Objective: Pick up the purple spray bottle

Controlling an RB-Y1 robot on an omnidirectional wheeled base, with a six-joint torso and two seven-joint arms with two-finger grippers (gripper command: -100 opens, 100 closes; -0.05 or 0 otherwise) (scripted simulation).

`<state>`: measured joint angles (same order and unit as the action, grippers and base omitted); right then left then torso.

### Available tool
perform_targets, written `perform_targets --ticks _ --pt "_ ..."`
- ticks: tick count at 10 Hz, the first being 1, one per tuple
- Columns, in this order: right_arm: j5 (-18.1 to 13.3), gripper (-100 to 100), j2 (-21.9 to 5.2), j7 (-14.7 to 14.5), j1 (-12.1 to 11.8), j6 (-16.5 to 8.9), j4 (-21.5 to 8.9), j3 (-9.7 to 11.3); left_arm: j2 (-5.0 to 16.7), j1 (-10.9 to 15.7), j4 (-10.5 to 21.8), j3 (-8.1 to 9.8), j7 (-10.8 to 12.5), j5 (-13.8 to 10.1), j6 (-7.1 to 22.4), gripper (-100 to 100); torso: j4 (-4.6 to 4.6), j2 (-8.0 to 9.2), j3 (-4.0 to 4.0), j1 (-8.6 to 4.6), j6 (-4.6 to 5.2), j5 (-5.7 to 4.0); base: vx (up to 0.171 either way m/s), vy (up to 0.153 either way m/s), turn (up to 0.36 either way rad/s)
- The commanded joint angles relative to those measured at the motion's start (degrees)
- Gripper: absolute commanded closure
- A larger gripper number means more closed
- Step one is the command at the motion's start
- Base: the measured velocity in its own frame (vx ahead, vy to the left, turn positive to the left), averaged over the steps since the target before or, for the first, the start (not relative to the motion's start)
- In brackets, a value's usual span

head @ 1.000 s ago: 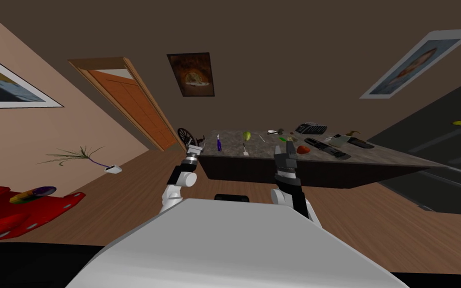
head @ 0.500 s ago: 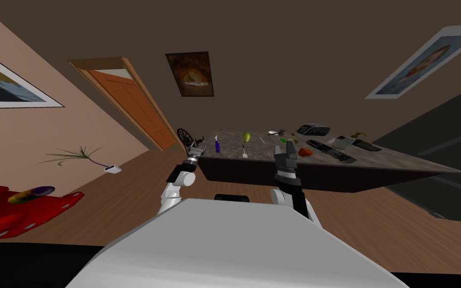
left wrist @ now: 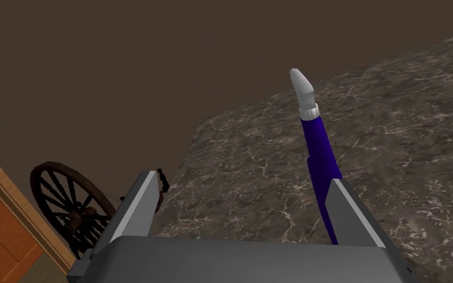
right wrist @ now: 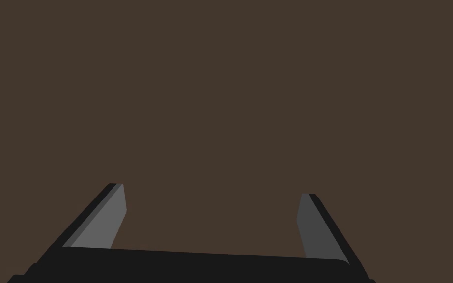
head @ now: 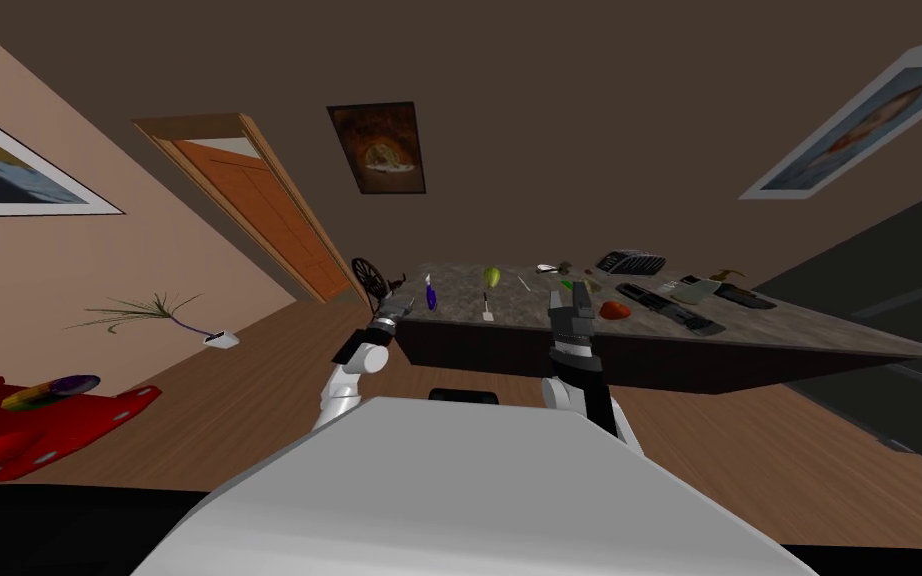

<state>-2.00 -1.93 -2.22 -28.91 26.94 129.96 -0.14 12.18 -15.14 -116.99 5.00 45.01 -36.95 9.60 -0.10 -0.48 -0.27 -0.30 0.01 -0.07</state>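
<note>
Purple spray bottle [head: 430,293]: stands upright on the marbled tabletop [head: 539,300], close to its left end and a little left of the middle of the head frame. It has a slim dark-purple body with a white nozzle [left wrist: 301,88] on top.
Left gripper [left wrist: 242,182]: spread wide and holding nothing. In the head frame it sits just to the lower left of the bottle, at the tabletop's left corner.
Bottle and fingers: in the left wrist view the bottle rises just inside one finger [left wrist: 346,211], whose blade overlaps its lower body. I cannot tell whether they touch. The other finger is well apart from the bottle, out past the table's corner.
Right gripper [head: 571,300]: raised in front of the table's near edge, a little right of the middle of the head frame. Its wrist view shows the blades wide apart with nothing between them.
Also on the table: a green fruit [head: 491,276] right of the bottle and a small white utensil [head: 487,315] near the front edge. A red object [head: 615,311] lies just right of the right gripper. A dark keyboard [head: 631,263] and dark remotes [head: 664,300] lie further right.
Spoked wheel [left wrist: 68,206]: dark, beyond the table's left corner, beside the door [head: 259,215].
Floor: wood, with a thin plant [head: 149,312] at the left of the head frame.
</note>
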Motion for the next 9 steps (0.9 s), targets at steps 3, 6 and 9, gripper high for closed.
perform_targets --ticks 3,6,9 --pt "0.0 0 0.0 0.0 0.0 0.0 0.0 0.0 -1.4 -0.8 0.5 0.71 1.6 -1.9 5.0 -100 -0.01 0.01 0.00 0.12 0.00 0.02 0.119 -0.044 0.012" --pt "0.0 0 0.0 0.0 0.0 0.0 0.0 0.0 -4.1 -1.5 1.1 1.64 3.0 -3.8 9.4 -100 0.00 0.00 -0.01 0.17 0.00 0.03 0.132 -0.037 0.017" --pt "0.0 0 0.0 0.0 0.0 0.0 0.0 0.0 -8.6 -2.2 1.4 2.45 4.0 -5.1 12.7 -100 -0.03 -0.09 -0.06 0.12 0.00 0.02 0.142 -0.038 0.015"
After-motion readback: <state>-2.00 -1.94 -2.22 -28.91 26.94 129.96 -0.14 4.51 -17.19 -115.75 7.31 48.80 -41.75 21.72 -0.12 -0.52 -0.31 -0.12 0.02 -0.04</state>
